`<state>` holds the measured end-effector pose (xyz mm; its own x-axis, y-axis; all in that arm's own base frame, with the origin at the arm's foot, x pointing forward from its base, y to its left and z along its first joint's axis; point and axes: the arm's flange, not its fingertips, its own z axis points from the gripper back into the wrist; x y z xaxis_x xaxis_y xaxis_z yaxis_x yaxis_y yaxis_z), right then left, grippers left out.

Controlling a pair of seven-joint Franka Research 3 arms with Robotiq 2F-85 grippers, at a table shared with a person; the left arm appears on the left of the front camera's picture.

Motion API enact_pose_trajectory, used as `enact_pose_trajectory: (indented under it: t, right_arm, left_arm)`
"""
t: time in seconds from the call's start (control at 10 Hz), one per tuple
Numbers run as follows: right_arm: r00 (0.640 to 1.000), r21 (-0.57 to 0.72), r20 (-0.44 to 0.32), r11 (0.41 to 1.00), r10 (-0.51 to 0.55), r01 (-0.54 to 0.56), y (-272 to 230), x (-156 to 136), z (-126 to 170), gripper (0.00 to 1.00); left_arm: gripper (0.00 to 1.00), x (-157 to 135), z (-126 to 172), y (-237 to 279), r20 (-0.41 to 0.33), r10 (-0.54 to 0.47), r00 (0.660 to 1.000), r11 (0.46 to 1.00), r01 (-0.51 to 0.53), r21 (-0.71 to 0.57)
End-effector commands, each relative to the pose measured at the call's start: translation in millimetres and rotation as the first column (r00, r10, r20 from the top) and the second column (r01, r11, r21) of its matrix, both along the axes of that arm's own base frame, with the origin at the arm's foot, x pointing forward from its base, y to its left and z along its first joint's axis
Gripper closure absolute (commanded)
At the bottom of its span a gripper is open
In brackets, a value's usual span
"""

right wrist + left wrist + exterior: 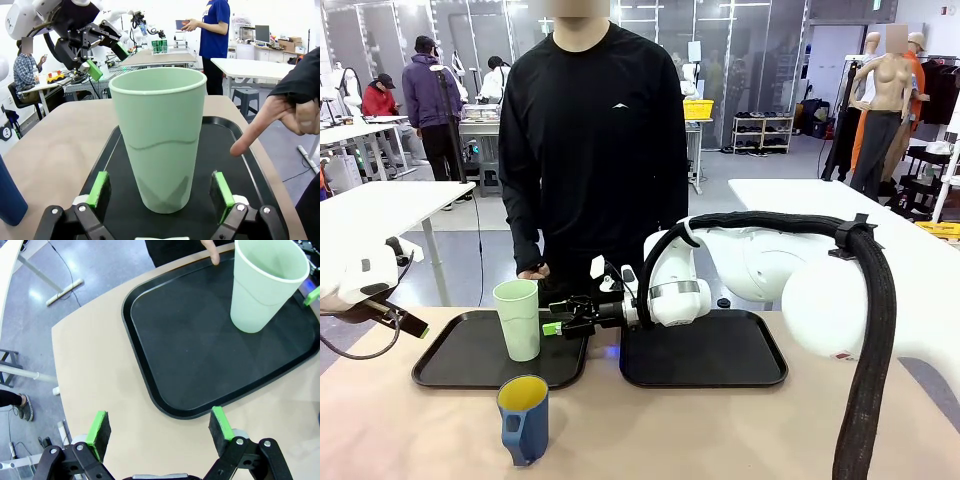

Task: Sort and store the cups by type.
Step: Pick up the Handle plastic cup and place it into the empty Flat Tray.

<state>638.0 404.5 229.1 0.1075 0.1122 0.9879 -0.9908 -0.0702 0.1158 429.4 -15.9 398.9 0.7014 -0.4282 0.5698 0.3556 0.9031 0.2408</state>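
Two cups, two trays. The tumbler (519,320) stands upright on the left tray (450,362), beside the right tray (705,352). The mug (524,418) sits on the desk (720,430) in front. The right hand (553,327), jaws wide, is close to the tumbler. The left hand (159,426), wide and empty, hangs above the desk.

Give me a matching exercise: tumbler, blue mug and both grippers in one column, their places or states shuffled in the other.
1 mint tumbler
2 blue mug
3 left gripper
4 right gripper

A open, aimed at the tumbler
B on bare table, before left tray
C upright on that tray
D open, left of that tray

Pairs: 1-C, 2-B, 3-D, 4-A
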Motion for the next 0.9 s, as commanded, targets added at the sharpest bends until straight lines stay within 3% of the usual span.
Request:
enact_pose_trajectory:
  t: [0.0, 0.1, 0.4, 0.6, 0.8]
  right_arm:
    - [1.000, -0.004, 0.006, 1.000, -0.008, 0.008, 0.2, 1.9, 1.7, 0.00]
    - [1.000, 0.000, 0.000, 1.000, 0.000, 0.000, 0.0, 0.0, 0.0, 0.00]
    - [0.998, -0.029, 0.023, 0.998, -0.059, 0.060, -63.5, -50.2, 22.2, 0.00]
    - [0.995, -0.082, 0.071, 0.994, -0.065, 0.071, -93.3, -90.6, 43.4, 0.00]
    - [0.982, -0.170, 0.137, 0.974, -0.130, 0.153, -117.1, -128.4, 68.6, 0.00]
  left_arm:
    - [0.00, 0.2, 0.4, 1.2, 0.004, -0.001, 1.000, 1.000, 0.001, 0.005]
    - [0.00, 0.2, 0.4, 1.2, 0.004, -0.001, 1.000, 1.000, 0.001, 0.005]
    - [0.00, 0.2, 0.4, 1.2, 0.004, -0.001, 1.000, 1.000, 0.001, 0.005]
    - [0.00, 0.2, 0.4, 1.2, 0.004, -0.001, 1.000, 1.000, 0.001, 0.005]
    - [0.00, 0.2, 0.4, 1.2, 0.004, -0.001, 1.000, 1.000, 0.001, 0.005]
